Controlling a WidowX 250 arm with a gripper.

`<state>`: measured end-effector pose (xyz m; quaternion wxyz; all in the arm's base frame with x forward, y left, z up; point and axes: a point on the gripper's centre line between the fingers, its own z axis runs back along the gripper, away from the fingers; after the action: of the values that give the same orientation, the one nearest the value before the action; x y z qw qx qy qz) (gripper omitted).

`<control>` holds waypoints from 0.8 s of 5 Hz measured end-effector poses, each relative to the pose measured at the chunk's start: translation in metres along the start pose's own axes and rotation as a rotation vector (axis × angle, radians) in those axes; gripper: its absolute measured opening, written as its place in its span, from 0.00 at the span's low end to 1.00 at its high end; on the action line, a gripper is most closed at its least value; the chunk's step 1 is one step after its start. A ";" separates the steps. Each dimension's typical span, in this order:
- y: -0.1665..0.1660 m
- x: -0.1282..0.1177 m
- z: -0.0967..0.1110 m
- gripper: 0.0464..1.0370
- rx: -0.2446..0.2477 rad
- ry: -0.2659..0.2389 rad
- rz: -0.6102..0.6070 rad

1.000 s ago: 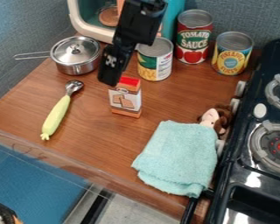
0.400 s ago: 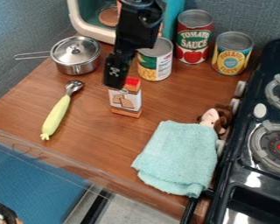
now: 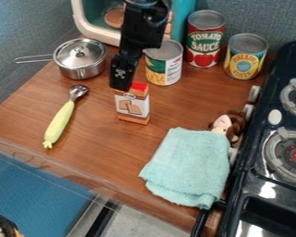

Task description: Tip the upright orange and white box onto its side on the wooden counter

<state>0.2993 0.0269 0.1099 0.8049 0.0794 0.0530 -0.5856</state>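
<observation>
The black gripper [image 3: 120, 84] hangs from the top edge, its tip at the upper left of a small orange and white carton [image 3: 132, 104] with a red top; whether they touch I cannot tell. Behind the carton stands a can with a green and yellow label [image 3: 164, 65], partly covered by the arm. A lidded metal pot [image 3: 81, 58] is at the upper left. Below it lies a scoop with a pale green handle [image 3: 59, 122]. A folded teal towel [image 3: 188, 166] lies at the lower right, with a brown-haired doll's head [image 3: 230, 126] at its upper corner.
A tomato sauce can [image 3: 205, 39] and a pineapple can [image 3: 245, 56] stand at the back right. A black toy stove [image 3: 262, 173] lines the right side. At the back is a cream and teal box [image 3: 89, 21] with an open front. The wooden counter [image 3: 107, 150] has a raised clear front edge.
The gripper has shifted slightly to the right from a second ago and stays above the carton's upper left. The objects on the counter have not moved.
</observation>
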 end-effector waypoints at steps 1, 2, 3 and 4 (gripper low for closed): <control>0.002 0.001 -0.005 0.96 -0.011 0.002 0.002; 0.002 0.003 -0.014 0.96 -0.032 0.007 -0.003; 0.003 0.003 -0.017 0.96 -0.032 0.007 0.005; 0.003 0.005 -0.023 0.96 -0.039 0.009 0.017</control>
<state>0.3039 0.0281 0.0866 0.8110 0.0667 0.0674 -0.5774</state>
